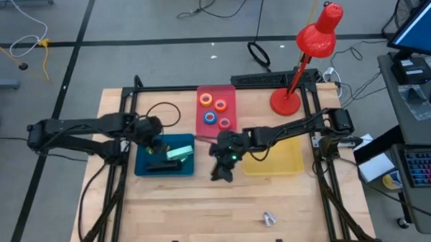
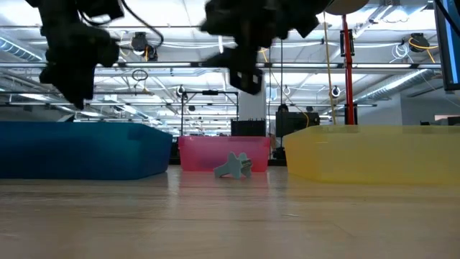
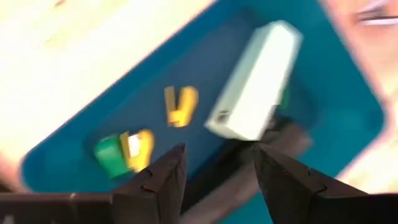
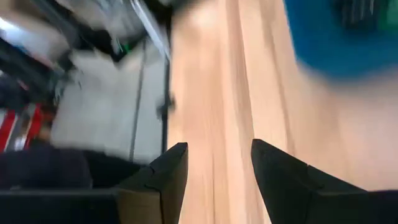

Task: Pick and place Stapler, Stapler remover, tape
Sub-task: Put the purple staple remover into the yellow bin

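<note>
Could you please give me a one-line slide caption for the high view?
Left hand open above the blue tray holding staplers; right hand open over bare table.

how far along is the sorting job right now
Done: four tape rolls in the pink tray, staplers in the blue tray. In hand: nothing; left gripper and right gripper are open and empty. Left: the staple remover on the table.
</note>
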Motion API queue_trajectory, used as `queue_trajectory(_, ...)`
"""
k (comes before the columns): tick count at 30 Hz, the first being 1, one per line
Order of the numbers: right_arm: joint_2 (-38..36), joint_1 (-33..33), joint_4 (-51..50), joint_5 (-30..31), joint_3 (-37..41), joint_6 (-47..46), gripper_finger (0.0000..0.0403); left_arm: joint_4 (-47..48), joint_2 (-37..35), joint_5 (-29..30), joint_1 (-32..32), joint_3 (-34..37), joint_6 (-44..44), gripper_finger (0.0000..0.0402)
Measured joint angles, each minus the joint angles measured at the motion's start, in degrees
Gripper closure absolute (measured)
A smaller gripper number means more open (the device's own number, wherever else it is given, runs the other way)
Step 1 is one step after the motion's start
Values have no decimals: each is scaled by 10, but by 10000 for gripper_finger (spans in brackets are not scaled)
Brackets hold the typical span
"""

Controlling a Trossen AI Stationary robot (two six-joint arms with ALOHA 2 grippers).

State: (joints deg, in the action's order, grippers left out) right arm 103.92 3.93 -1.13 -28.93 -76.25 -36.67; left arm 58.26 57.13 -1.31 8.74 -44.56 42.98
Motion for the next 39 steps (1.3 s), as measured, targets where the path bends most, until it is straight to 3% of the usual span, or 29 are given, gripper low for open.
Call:
queue_trajectory(6, -10, 31, -234, -75, 0, 1, 232, -98, -64, 1, -65, 0, -10, 215)
queue_trajectory(11, -28, 86, -425, -71, 0, -25, 232, -170, -82, 23, -116, 0, -31, 215)
queue_trajectory(15, -38, 144, -504, -71, 0, -95, 232, -211, -78, 39, -146, 0, -56, 215)
queue_trajectory(19, -41, 205, -519, -64, 0, -156, 232, -250, -71, 60, -168, 0, -93, 215)
queue_trajectory(25, -40, 278, -518, 36, 0, -243, 232, -318, -69, 89, -183, 0, -139, 215)
queue_trajectory(28, -40, 296, -513, 83, 0, -278, 232, -347, -69, 94, -186, 0, -155, 215)
queue_trajectory(34, -40, 322, -496, 100, 0, -330, 232, -353, -69, 94, -186, 0, -155, 215)
queue_trajectory(39, -40, 345, -497, 159, 0, -374, 232, -353, -69, 94, -193, 0, -153, 215)
